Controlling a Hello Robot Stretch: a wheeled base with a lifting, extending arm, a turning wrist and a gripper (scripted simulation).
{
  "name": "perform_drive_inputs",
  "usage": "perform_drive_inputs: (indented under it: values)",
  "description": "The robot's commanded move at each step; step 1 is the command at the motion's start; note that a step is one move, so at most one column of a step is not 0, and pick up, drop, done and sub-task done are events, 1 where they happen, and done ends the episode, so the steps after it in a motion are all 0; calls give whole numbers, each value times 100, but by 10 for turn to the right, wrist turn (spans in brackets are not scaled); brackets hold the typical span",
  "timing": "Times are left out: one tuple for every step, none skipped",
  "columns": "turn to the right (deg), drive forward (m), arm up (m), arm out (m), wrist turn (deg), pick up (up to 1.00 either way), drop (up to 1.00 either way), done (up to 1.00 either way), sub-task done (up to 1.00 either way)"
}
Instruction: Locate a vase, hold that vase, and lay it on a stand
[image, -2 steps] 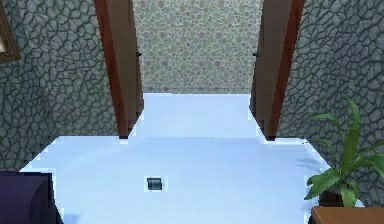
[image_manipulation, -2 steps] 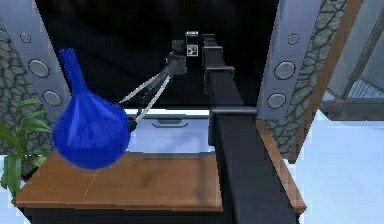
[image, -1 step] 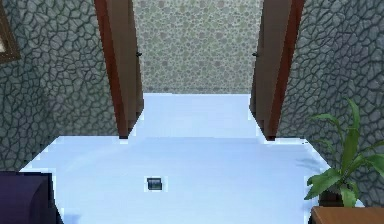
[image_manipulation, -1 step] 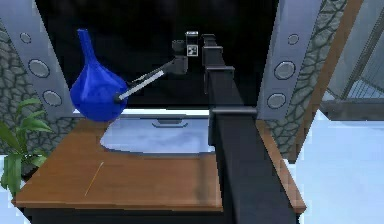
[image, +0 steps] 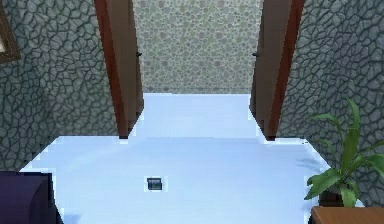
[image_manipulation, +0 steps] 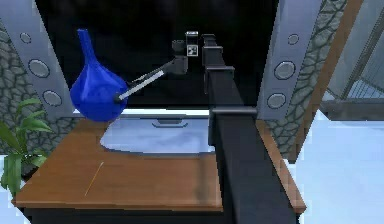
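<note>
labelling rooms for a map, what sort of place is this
Probably a hallway or entry area inside a house: stone-patterned walls, a wooden door frame opening onto a further space, a potted plant and a wooden side table.

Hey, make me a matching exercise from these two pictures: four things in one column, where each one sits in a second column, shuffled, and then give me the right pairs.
Things
1. blue round-bellied vase with a narrow neck
2. green leafy plant
3. small dark square object
4. brown wooden tabletop

Places
A. forward view's bottom middle
B. arm side view's upper left
C. arm side view's lower middle
D. forward view's right edge

Pairs: 1-B, 2-D, 3-A, 4-C
</note>
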Motion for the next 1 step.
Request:
perform_drive_inputs:
  values:
    - [0, 0, 0, 0, 450, 0, 0, 0, 0]
